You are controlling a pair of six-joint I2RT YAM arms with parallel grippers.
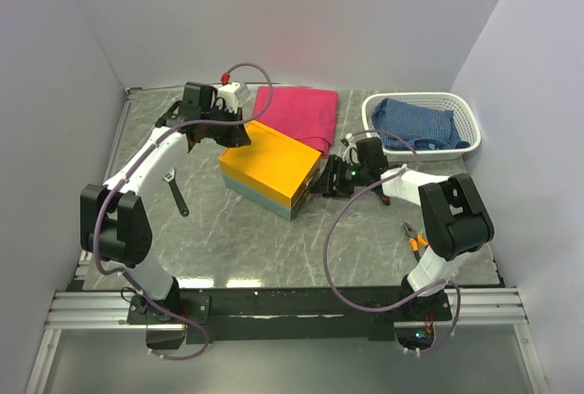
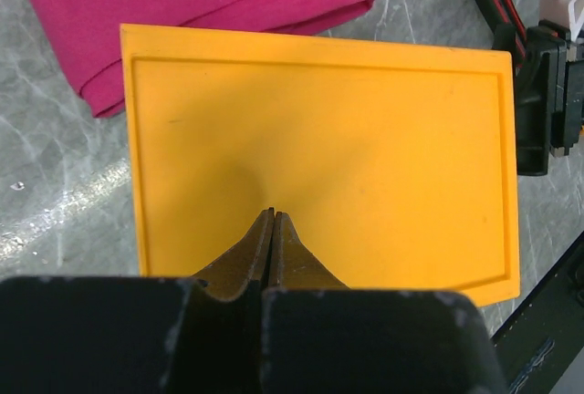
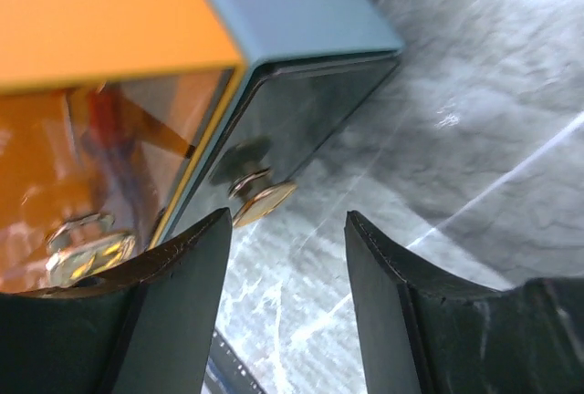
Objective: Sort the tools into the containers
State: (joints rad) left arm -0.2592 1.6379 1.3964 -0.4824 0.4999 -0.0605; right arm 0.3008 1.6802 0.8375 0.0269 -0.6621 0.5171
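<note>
Left gripper (image 2: 273, 213): I am seeing its fingers pressing together, hovering over the orange-yellow top of the box (image 2: 319, 129)
Right gripper (image 3: 287, 221): fingers are standing spread at the box's right end, facing a brass knob (image 3: 260, 195)
Adjustable wrench (image 1: 175, 191): lying on the table left of the box
Orange-handled pliers (image 1: 415, 240): lying beside my right arm
White basket (image 1: 470, 120): sitting far right, holding a blue cloth (image 1: 415, 125)
Pink cloth (image 1: 297, 111): lying just behind the box
</note>
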